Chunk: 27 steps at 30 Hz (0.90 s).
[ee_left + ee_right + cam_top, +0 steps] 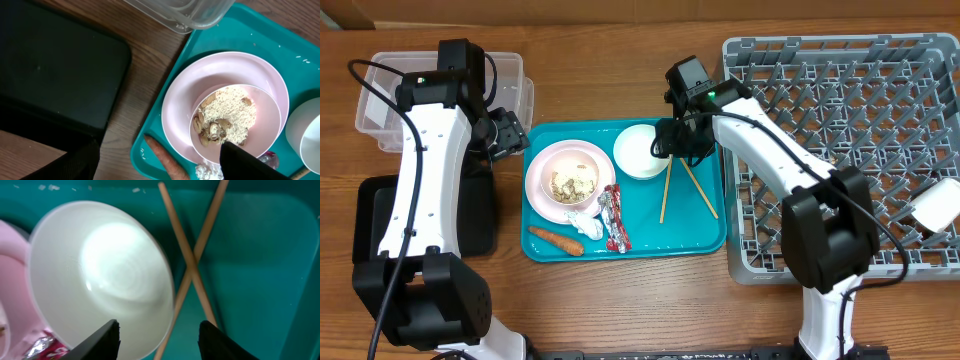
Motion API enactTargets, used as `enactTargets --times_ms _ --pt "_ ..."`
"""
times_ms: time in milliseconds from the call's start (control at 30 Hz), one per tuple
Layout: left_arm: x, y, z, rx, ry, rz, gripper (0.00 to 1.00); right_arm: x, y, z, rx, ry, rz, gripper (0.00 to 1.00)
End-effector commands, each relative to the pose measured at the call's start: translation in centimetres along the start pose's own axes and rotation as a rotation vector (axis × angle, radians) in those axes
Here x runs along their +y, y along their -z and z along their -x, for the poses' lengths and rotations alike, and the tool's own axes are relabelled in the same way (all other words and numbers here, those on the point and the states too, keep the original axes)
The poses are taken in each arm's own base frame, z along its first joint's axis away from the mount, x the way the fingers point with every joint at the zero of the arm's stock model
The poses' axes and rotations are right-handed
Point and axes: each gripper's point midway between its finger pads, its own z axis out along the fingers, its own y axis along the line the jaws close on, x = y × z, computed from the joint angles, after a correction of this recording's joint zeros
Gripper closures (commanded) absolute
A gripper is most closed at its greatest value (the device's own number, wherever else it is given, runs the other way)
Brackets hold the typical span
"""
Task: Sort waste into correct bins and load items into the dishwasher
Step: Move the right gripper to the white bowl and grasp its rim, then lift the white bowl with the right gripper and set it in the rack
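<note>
Carrot: the small orange carrot (556,240) lies on the teal tray (700,235), at the front edge, closest to the robot.
Tissue: the crumpled white tissue (582,220) sits just behind the carrot and touches the plate's front edge.
Wrapper: the red-and-silver wrapper (614,220) lies just right of the tissue.
Plate: the round pinkish plate (185,95) sits on the left part of the teal tray.
Bowl with food: a small pink bowl (267,120) sits on the plate, and the rice scraps (230,112) are inside it.
Chopsticks: the wooden chopsticks (192,260) lie crossed on the tray, right of the plate.
Empty bowl: the white bowl (110,265) sits at the back of the tray, between the plate and the chopsticks.
Right gripper: the right gripper (162,337) is at the empty bowl. Its fingers are apart, one over the inside and one outside, with the bowl's edge between them. It is not pinching the edge.
Left gripper: the left gripper (160,162) hangs above the tray's left edge, beside the plate. Its fingers are wide apart and hold nothing.
Black tray: the black tray (368,225) lies on the table, left of the teal tray.
Clear tub: the clear tub (510,70) is at the back left, behind the black tray.
Rack: the big grey dish rack (880,80) stands right of the teal tray and reaches to the far edge.
</note>
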Motion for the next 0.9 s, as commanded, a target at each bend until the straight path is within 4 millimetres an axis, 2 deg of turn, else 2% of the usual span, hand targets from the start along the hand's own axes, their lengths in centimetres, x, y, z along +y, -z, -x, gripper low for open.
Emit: enactTargets --times_ms 0,100,333,400,500,567,700,800,867 --pt "0.0 1.3 0.6 -0.046 0.010 -0.008 0.20 0.1 -1.0 0.1 0.005 -0.027 -0.016 0.54" --pt "0.0 1.3 0.6 -0.046 0.004 -0.008 0.20 -0.2 -1.8 -0.2 0.024 -0.041 -0.025 0.61" --pt "0.0 1.3 0.7 -0.047 0.004 -0.008 0.20 -0.2 -1.9 -0.3 0.030 -0.062 -0.027 0.95" --pt "0.0 1.3 0.7 -0.047 0.004 -0.008 0.20 -0.2 -1.8 -0.4 0.033 -0.062 -0.028 0.96" --pt "0.0 1.3 0.7 -0.047 0.004 -0.008 0.20 -0.1 -0.7 0.2 0.013 -0.064 -0.022 0.96" --pt "0.0 1.3 0.7 -0.047 0.004 -0.008 0.20 0.0 1.0 1.3 -0.023 -0.070 -0.010 0.96" --pt "0.0 1.3 0.6 -0.046 0.004 -0.008 0.20 0.1 6.5 4.4 -0.137 -0.087 0.021 0.96" --pt "0.0 1.3 0.6 -0.046 0.004 -0.008 0.20 -0.8 12.6 6.9 -0.267 -0.103 0.031 0.96" --pt "0.0 1.3 0.7 -0.047 0.004 -0.008 0.20 -2.6 16.5 8.1 -0.364 -0.134 -0.013 0.96"
